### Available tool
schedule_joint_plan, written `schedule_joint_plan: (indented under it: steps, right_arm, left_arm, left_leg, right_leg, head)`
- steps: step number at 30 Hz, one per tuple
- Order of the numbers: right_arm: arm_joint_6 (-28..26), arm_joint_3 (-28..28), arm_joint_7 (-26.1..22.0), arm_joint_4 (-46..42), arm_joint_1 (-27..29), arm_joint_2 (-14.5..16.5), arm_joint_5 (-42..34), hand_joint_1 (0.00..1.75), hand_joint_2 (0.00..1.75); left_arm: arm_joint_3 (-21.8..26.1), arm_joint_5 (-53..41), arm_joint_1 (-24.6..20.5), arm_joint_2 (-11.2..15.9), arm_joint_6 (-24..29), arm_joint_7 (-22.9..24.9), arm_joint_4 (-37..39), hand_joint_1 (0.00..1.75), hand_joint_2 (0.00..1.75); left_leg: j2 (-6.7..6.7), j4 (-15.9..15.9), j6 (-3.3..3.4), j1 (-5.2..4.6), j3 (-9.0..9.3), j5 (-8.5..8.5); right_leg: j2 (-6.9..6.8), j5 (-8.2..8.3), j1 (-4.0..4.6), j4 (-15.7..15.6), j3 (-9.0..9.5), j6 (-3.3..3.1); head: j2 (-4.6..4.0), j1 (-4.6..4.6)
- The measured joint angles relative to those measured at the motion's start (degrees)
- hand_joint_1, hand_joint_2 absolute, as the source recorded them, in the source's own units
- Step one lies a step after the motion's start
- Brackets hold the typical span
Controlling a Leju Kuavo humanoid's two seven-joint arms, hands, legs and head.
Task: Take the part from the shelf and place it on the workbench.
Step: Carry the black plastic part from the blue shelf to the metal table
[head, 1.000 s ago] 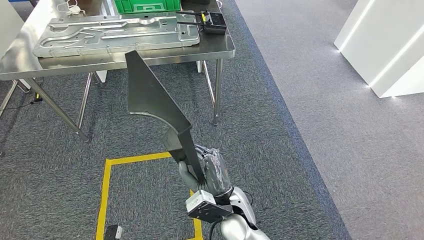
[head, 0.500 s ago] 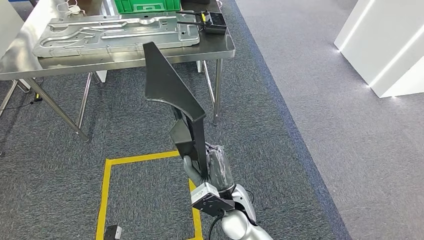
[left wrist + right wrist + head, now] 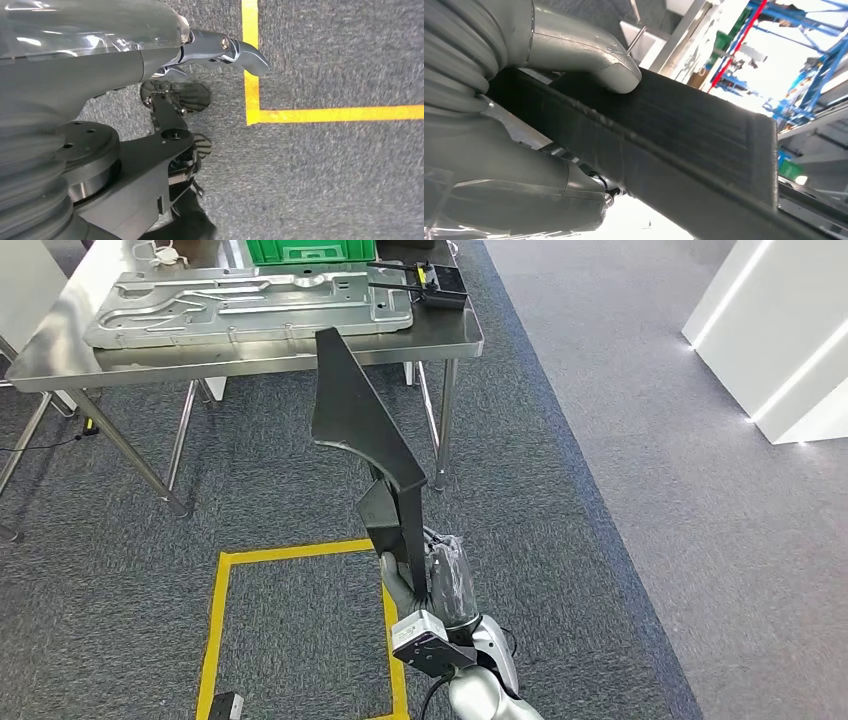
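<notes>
Right now my right hand grips the black part by its narrow lower end, thumb pressed across one face and the other fingers wrapped under it. The part stands nearly upright above the hand, its wide pointed end leaning toward the table ahead, and it hangs in the air above the grey carpet, not yet over the tabletop. My left hand hangs low over the carpet near the yellow tape; its fingers are open, nearly straight, and I see nothing in them.

I judge the step to be carrying the part to the table. The tall part puts a lot of leverage on a grip at one end, so I want to walk slowly and keep the wrist steady so the top does not swing. The table already carries a large stamped metal panel, a green crate and a small black box with an antenna. The bare strip along the near edge and the right corner looks like the best landing spot. I would tilt the part flat as it crosses the edge, set the wide end down first, and open the hand once the part rests fully on steel.
</notes>
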Motion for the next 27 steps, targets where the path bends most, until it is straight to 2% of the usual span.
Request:
schedule_joint_plan:
  steps: [1,2,3,5,7,8,10,11,12,13,14,16,17,18,21,23,25,26,27]
  right_arm:
    - [0.0,-0.03,-0.01,-0.01,0.02,0.0,0.04,1.75,1.75]
    - [-0.01,-0.06,-0.01,-0.02,0.04,0.0,0.08,1.75,1.75]
    - [-0.02,-0.09,-0.01,-0.03,0.07,0.0,0.1,1.75,1.75]
    - [-0.04,-0.11,-0.01,-0.1,0.11,0.04,0.13,1.75,1.75]
    - [-0.08,-0.13,-0.02,-0.25,0.09,0.15,0.23,1.75,1.75]
    - [-0.12,-0.14,-0.02,-0.33,0.07,0.2,0.32,1.75,1.75]
    - [-0.23,-0.16,-0.01,-0.41,0.11,0.23,0.55,1.75,1.75]
    - [-0.28,-0.17,0.01,-0.41,0.16,0.23,0.66,1.75,1.75]
    - [-0.33,-0.18,0.03,-0.41,0.21,0.22,0.76,1.75,1.75]
    - [-0.38,-0.18,0.04,-0.41,0.22,0.22,0.84,1.75,1.75]
    - [-0.41,-0.18,0.05,-0.41,0.23,0.22,0.89,1.75,1.75]
    - [-0.45,-0.19,0.07,-0.42,0.21,0.22,0.91,1.75,1.75]
    - [-0.45,-0.19,0.07,-0.43,0.2,0.22,0.92,1.75,1.75]
    - [-0.45,-0.2,0.07,-0.43,0.2,0.22,0.94,1.75,1.75]
    - [-0.46,-0.21,0.08,-0.48,0.16,0.23,0.97,1.75,1.75]
    - [-0.48,-0.21,0.07,-0.63,0.12,0.23,1.0,1.75,1.75]
    - [-0.61,-0.22,0.03,-0.78,0.23,0.15,1.28,1.75,1.75]
    - [-0.76,-0.23,0.01,-0.8,0.35,0.06,1.62,1.75,1.75]
    - [-0.95,-0.25,-0.01,-0.8,0.48,-0.03,2.05,1.75,1.75]
  left_arm:
    - [0.01,0.0,-0.08,-0.01,0.0,-0.01,-0.01,0.0,1.75]
    - [0.02,0.01,-0.16,-0.01,0.0,-0.04,-0.01,0.0,1.75]
    - [0.03,0.01,-0.18,-0.01,0.0,-0.05,-0.01,0.0,1.75]
    - [0.05,0.01,-0.06,-0.01,0.01,-0.08,-0.01,0.0,1.75]
    - [0.06,0.01,0.09,-0.01,0.01,-0.09,-0.01,0.0,1.75]
    - [0.06,0.01,0.04,0.01,0.01,-0.09,-0.01,0.0,1.75]
    - [0.06,0.01,-0.06,0.0,0.0,-0.07,-0.01,0.0,1.75]
    - [0.06,-0.01,-0.03,0.0,-0.01,-0.03,-0.01,0.0,1.75]
    - [0.06,-0.03,0.05,-0.01,-0.01,0.01,-0.01,0.0,1.75]
    - [0.06,-0.05,0.14,-0.01,-0.01,0.05,-0.01,0.0,1.75]
    - [0.06,-0.07,0.19,0.0,-0.01,0.09,-0.01,0.0,1.75]
    - [0.06,-0.08,0.1,-0.02,0.0,0.1,-0.03,0.0,1.75]
    - [0.06,-0.09,-0.01,-0.04,-0.02,0.1,-0.04,0.0,1.75]
    - [0.07,-0.09,-0.07,-0.06,-0.03,0.1,-0.05,0.0,1.75]
    - [0.09,-0.1,-0.03,-0.05,-0.06,0.1,-0.05,0.0,1.75]
    - [0.1,-0.13,-0.1,-0.06,-0.06,0.12,-0.06,0.0,1.75]
    - [0.1,-0.27,-0.26,-0.1,-0.07,0.17,-0.07,0.0,1.75]
    - [0.1,-0.39,-0.29,-0.12,-0.08,0.23,-0.07,0.0,1.75]
    - [0.11,-0.49,-0.26,-0.14,-0.08,0.3,-0.07,0.0,1.75]
  left_leg:
    - [-0.5,0.2,-0.36,0.0,-0.08,-0.08]
    - [-0.97,0.34,-0.77,0.03,-0.26,-0.1]
    - [-1.42,0.39,-1.21,0.07,-0.5,-0.09]
    - [-2.29,0.26,-2.13,0.31,-0.82,0.01]
    - [-1.49,1.71,-2.7,0.47,-1.53,-0.98]
    - [-0.57,4.03,-2.84,0.47,-2.62,-2.27]
    - [1.21,11.42,-3.0,0.5,-6.33,-5.68]
    - [1.56,14.81,-3.11,0.54,-8.13,-6.78]
    - [1.78,16.57,-3.19,0.56,-9.16,-6.91]
    - [1.99,16.14,-3.23,0.57,-9.1,-5.95]
    - [2.41,13.35,-3.23,0.57,-7.8,-4.03]
    - [4.59,5.43,-3.02,0.33,-3.92,-0.59]
    - [5.43,2.74,-2.69,0.14,-2.62,0.23]
    - [5.93,1.51,-2.33,-0.04,-2.11,0.36]
    - [4.45,1.23,-1.12,-0.25,-2.34,0.51]
    - [3.32,0.96,-0.37,-0.12,-2.3,0.81]
    - [2.34,0.91,0.12,-0.12,-2.33,0.95]
    - [1.9,0.93,0.25,-0.23,-2.36,0.97]
    - [1.46,0.94,0.31,-0.37,-2.35,0.97]
  right_leg:
    - [0.88,1.28,-0.12,-3.72,1.87,-0.09]
    - [1.6,1.89,-0.14,-6.19,3.09,-0.2]
    - [2.09,1.86,-0.05,-7.28,3.58,-0.38]
    - [1.44,1.84,0.2,-7.56,3.67,-1.03]
    - [0.32,1.99,0.2,-8.15,4.08,-1.99]
    - [-0.35,2.04,0.18,-8.45,4.31,-2.41]
    - [-1.74,1.87,0.54,-8.5,4.47,-2.93]
    - [-2.42,1.78,0.7,-8.48,4.49,-3.03]
    - [-3.07,1.68,0.82,-8.44,4.52,-3.08]
    - [-3.67,1.56,0.88,-8.38,4.6,-3.05]
    - [-4.25,1.39,0.9,-8.3,4.74,-2.97]
    - [-5.29,0.91,1.09,-7.99,5.06,-2.54]
    - [-5.72,0.72,1.26,-7.83,5.14,-2.29]
    - [-6.13,0.6,1.45,-7.73,5.18,-2.04]
    - [-7.09,0.35,1.42,-7.64,5.31,-1.22]
    - [-5.23,-1.56,1.12,-5.09,4.33,-0.62]
    - [-2.63,-5.21,1.03,1.99,0.95,-0.41]
    - [-2.13,-6.63,1.07,5.88,-1.1,-0.44]
    - [-1.89,-7.14,1.12,8.55,-2.68,-0.55]
  head:
    - [0.0,0.0]
    - [0.0,0.0]
    - [0.0,-0.01]
    - [0.0,-0.02]
    - [0.0,-0.03]
    - [0.0,-0.04]
    - [0.0,-0.06]
    - [0.0,-0.06]
    - [0.0,-0.05]
    - [0.0,-0.05]
    - [0.0,-0.05]
    - [0.0,-0.05]
    - [0.0,-0.04]
    - [0.0,-0.02]
    - [0.0,0.01]
    - [0.0,0.01]
    - [0.0,0.02]
    - [0.0,0.02]
    - [0.0,0.02]
